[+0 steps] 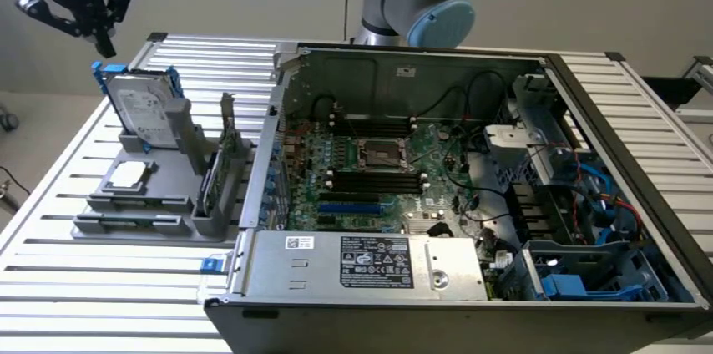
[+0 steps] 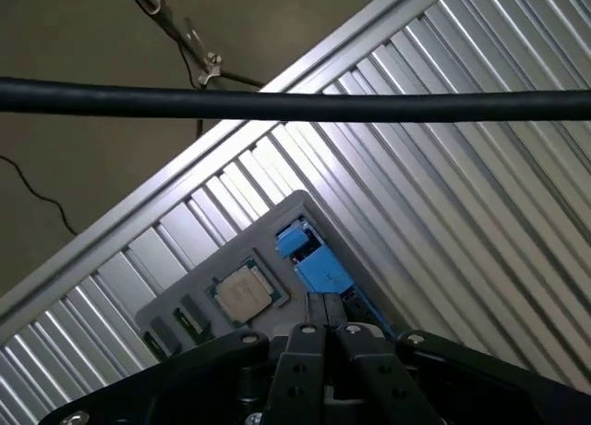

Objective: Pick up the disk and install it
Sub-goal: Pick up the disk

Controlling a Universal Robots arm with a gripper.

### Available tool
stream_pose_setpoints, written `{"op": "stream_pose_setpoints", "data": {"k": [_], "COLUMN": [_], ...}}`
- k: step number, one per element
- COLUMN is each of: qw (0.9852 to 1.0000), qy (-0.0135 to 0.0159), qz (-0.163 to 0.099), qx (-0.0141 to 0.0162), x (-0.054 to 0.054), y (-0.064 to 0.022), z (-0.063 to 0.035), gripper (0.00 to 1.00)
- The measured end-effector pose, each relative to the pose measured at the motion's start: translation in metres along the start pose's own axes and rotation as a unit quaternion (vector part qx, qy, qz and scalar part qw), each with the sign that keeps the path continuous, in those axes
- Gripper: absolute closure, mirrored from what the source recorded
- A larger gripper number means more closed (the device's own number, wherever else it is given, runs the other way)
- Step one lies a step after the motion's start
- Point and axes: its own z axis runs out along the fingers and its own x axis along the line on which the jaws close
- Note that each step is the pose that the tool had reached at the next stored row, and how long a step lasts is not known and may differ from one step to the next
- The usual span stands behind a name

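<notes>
One gripper (image 1: 103, 48) is hovering at the far left of the exterior view, above the slatted table (image 1: 56, 287). Its fingers are pressing fully together and gripping nothing. The disk (image 1: 149, 112) is standing below the fingertips and slightly toward the exterior view's right, apart from them. It is resting on end in a grey holder (image 1: 134, 222), with its long axis running up and down, its blue carrier framing it and its white-labelled face turning toward the camera. In the wrist view the closed gripper (image 2: 324, 307) is pointing down at the carrier's blue top edge on the disk (image 2: 312, 259), so the thin upper edge seems to be what is facing the fingers. A small square chip (image 1: 128, 174) is lying flat in the same holder, just in front of the disk. Further right, the open computer case (image 1: 624, 112) is lying on the table, with the power-supply box (image 1: 368, 266) sitting along its near side.
</notes>
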Motion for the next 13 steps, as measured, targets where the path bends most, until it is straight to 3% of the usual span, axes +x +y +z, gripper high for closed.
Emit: {"op": "stream_pose_setpoints", "data": {"k": [4,7,13], "qw": [0.9993,0.9980,0.9931], "qy": [0.0023,0.0040,0.0068], "qz": [-0.036,-0.064,-0.117], "qx": [0.0007,0.0013,0.0020], "x": [0.0000,0.0000,-0.0001], "y": [0.0000,0.0000,0.0000], "z": [0.0003,0.0003,0.0004], "gripper": [0.89,0.89,0.89]}}
